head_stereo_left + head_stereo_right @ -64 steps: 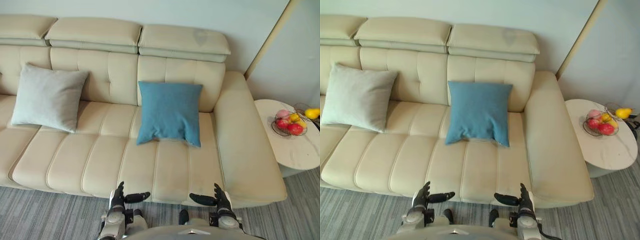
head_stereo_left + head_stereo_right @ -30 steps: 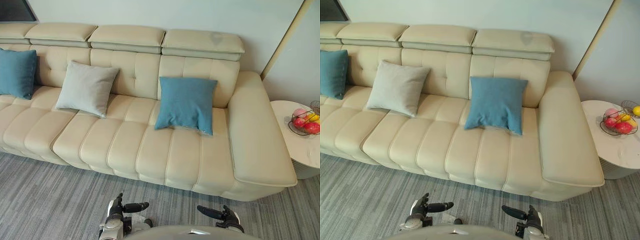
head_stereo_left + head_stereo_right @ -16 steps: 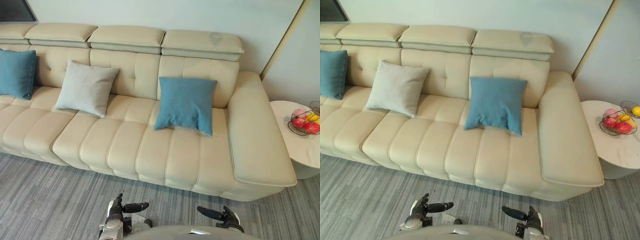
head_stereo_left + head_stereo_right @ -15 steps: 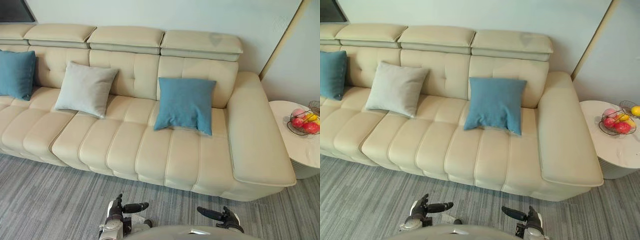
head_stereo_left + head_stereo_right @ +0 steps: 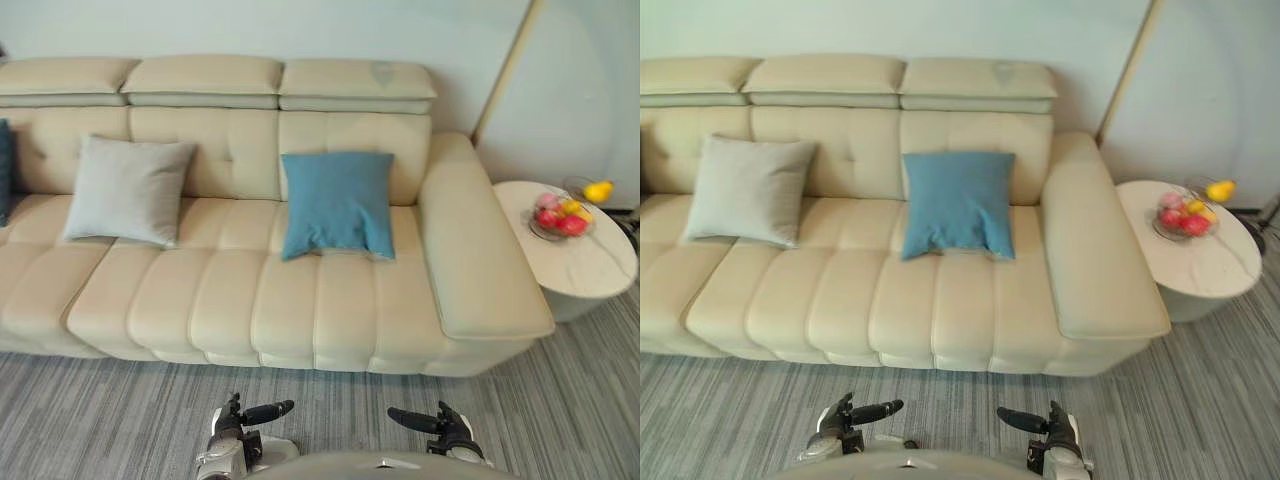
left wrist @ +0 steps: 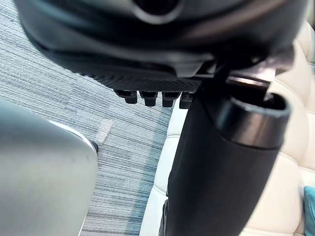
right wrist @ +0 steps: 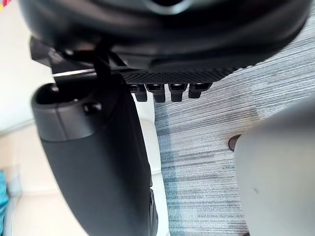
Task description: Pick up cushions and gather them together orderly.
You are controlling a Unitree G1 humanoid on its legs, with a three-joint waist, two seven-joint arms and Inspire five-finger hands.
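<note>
I saw a long cream leather sofa (image 5: 300, 300) across the middle of the frame, with its back against the wall. Two cushions leaned upright on its backrest. The pale grey square fabric cushion (image 5: 128, 190) sat left of the middle. The blue square fabric cushion (image 5: 337, 203) sat in the middle, near the sofa's big armrest. They were well apart, with bare seat between them. At the far left edge I could see a thin dark blue strip of another cushion (image 5: 3, 170) – too little of it to tell more.

On the right side of the frame stood a round white side table (image 5: 590, 270), just beside the armrest. A wire bowl of red and yellow fruit (image 5: 558, 217) rested on it, and one yellow fruit (image 5: 598, 190) lay close by the bowl.

My two hands were low down at the bottom edge, over the grey striped carpet (image 5: 100, 420) and well apart from the sofa. The dark left hand (image 5: 232, 418) was left of the middle, and the dark right hand (image 5: 452, 430) was right of it. Each had its fingers straight and side by side, with the thumb poking out towards the other hand – they held nothing. In the left wrist view the fingertips (image 6: 147, 98) made a neat row beside the thumb, and the right wrist view showed the same.
</note>
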